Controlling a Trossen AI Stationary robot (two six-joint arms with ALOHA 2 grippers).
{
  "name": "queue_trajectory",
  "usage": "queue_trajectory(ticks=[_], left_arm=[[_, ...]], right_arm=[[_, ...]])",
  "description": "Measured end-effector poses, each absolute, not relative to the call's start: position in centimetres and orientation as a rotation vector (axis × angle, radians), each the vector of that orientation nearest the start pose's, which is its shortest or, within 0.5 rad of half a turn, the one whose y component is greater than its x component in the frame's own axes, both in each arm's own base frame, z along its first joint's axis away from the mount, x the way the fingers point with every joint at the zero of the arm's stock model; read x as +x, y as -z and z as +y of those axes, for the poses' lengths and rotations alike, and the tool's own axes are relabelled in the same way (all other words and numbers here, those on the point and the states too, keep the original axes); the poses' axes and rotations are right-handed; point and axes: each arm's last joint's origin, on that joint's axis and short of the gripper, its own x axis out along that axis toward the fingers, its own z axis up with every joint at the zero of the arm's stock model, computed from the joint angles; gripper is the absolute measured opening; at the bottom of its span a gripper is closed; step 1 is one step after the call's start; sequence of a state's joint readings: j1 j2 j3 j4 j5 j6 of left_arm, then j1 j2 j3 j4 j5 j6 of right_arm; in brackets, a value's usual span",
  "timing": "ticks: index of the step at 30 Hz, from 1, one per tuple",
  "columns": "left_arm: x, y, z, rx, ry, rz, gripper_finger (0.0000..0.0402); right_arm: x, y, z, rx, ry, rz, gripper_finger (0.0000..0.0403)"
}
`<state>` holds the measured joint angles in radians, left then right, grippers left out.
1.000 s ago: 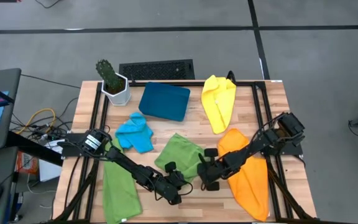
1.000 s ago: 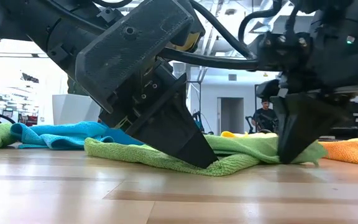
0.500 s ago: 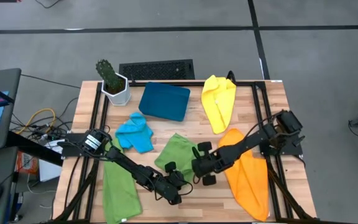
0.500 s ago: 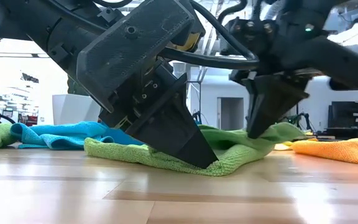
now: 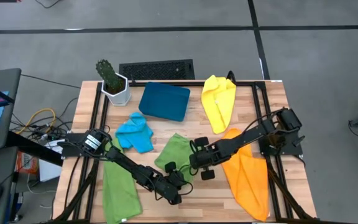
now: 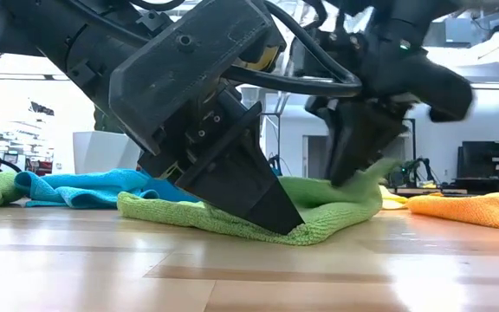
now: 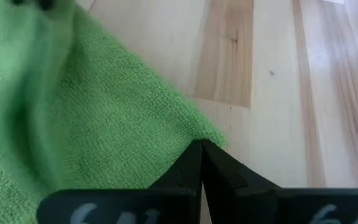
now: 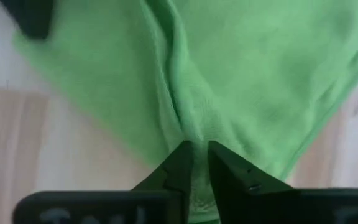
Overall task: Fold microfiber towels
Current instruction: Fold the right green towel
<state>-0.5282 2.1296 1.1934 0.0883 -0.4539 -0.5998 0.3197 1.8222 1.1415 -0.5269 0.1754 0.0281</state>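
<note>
**Operator:** Green microfiber towel (image 5: 180, 155) between your two grippers, is that the one in hand? Where are you on it?

**Me:** Yes. It lies crumpled on the table (image 5: 241, 102), directly under both my tips. My left gripper (image 6: 286, 224) has its fingers closed tight on the near corner, pinning that corner to the wood. My right gripper (image 8: 196, 152) is over the right-hand edge of the cloth, fingers a narrow gap apart with a ridge of green pile between them; I can't tell whether that ridge is actually pinched or only lying in the gap.

**Operator:** How do you do the fold well from there?

**Me:** I'd judge the left should hold the corner as an anchor while the right lays its edge flat across, low to the table, so the layers lie even and don't bunch (this fabric clings to itself and drags easily). Letting go too high would let the flap slump into a lump.

**Operator:** What can't you see?

**Me:** My own arms cover the near edge of the towel from above, so I can't say whether the corners line up. At table height my left gripper blocks most of the fold. The other towels, sky-blue (image 5: 135, 133), yellow (image 5: 219, 102), orange (image 5: 248, 172) and a second green towel (image 5: 120, 190), lie off to my sides, apart from this one.
</note>
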Motion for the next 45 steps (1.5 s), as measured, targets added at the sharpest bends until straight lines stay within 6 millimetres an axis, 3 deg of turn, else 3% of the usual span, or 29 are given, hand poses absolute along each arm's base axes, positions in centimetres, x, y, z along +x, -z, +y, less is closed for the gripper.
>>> queue_trajectory(ticks=[9,15,20,26,33,39,45], left_arm=[[36.5,-9.5,-19.8,-0.208,-0.171,0.732,0.0],[36.6,-9.5,-19.7,-0.222,-0.18,0.732,0.0],[36.6,-9.5,-19.6,-0.22,-0.181,0.738,0.0],[36.6,-9.4,-19.6,-0.206,-0.175,0.743,0.0],[36.6,-9.4,-19.5,-0.206,-0.176,0.747,0.0],[36.7,-9.4,-19.4,-0.213,-0.178,0.748,0.0],[36.7,-9.4,-19.3,-0.225,-0.189,0.742,0.0]], right_arm=[[34.3,-16.5,7.5,-0.246,-0.047,1.146,0.0137],[32.9,-21.0,6.4,-0.202,-0.034,1.051,0.0157],[29.7,-24.1,7.5,-0.151,-0.072,0.985,0.0161],[25.6,-20.7,10.6,-0.198,-0.13,0.999,0.0155],[22.5,-16.0,10.6,-0.115,0.0,1.095,0.0137],[22.9,-14.2,10.7,-0.06,-0.049,1.055,0.0126],[25.1,-15.1,9.9,-0.104,-0.074,0.954,0.012]])
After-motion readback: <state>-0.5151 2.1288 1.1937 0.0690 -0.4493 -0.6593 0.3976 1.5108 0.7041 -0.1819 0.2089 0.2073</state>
